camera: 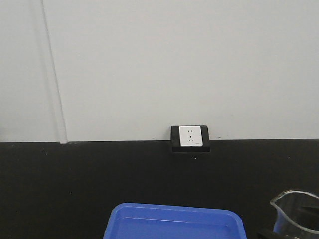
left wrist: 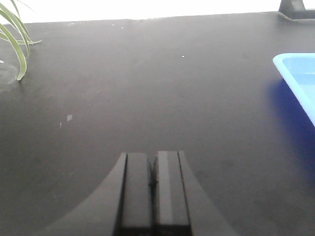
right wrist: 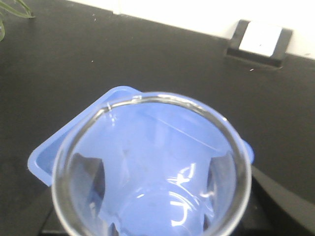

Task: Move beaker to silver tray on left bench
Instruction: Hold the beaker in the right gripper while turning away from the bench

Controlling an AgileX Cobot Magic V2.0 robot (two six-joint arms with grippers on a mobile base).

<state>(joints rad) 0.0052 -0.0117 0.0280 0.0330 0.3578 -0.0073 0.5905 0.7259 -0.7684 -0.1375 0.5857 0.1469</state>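
Counted one clear glass beaker (camera: 298, 213), held by right tool (right wrist: 156, 174), just right of one bright blue plastic tray (camera: 174, 221) above black table (camera: 75, 189). Noted left tool (left wrist: 153, 182) closed tight, empty. Logged one white wall socket (camera: 191, 136).

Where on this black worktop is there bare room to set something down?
Bare worktop runs between the plant leaves and the blue tray, and behind the tray up to the wall socket. Bare at right of the tray too, as the beaker is held in the air.
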